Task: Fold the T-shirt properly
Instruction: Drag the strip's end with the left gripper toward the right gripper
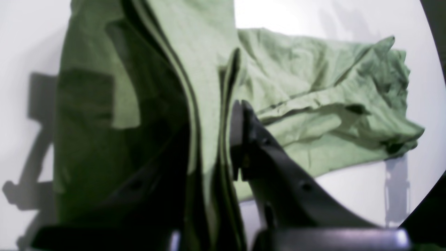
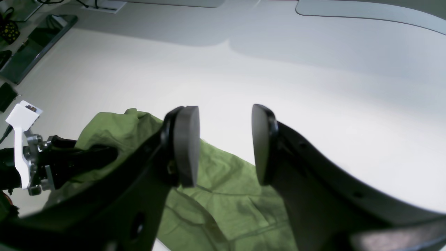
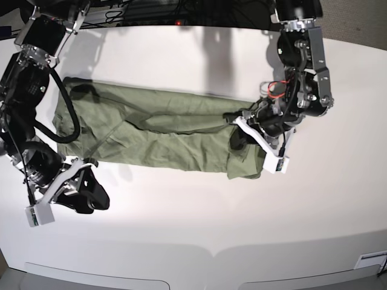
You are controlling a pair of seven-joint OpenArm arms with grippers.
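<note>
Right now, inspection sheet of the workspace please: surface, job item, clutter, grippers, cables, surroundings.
Surface: white table, bare around the garment.
Job item: T-shirt, green, wrinkled, lying in a long band; one end lifted.
Clutter: nothing seen on the table.
Grippers: left gripper shut on T-shirt fabric; right gripper open, empty, near the shirt's other end.
Cables: red wires on the left arm; black hose on the right arm.
Surroundings: dark items beyond the table edge, unclear.

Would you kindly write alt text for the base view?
A wrinkled sage-green cotton T-shirt lies stretched across a white table. The left gripper pinches its end, lifting a fold, while the open right gripper hangs over bare table beside the other end.
</note>
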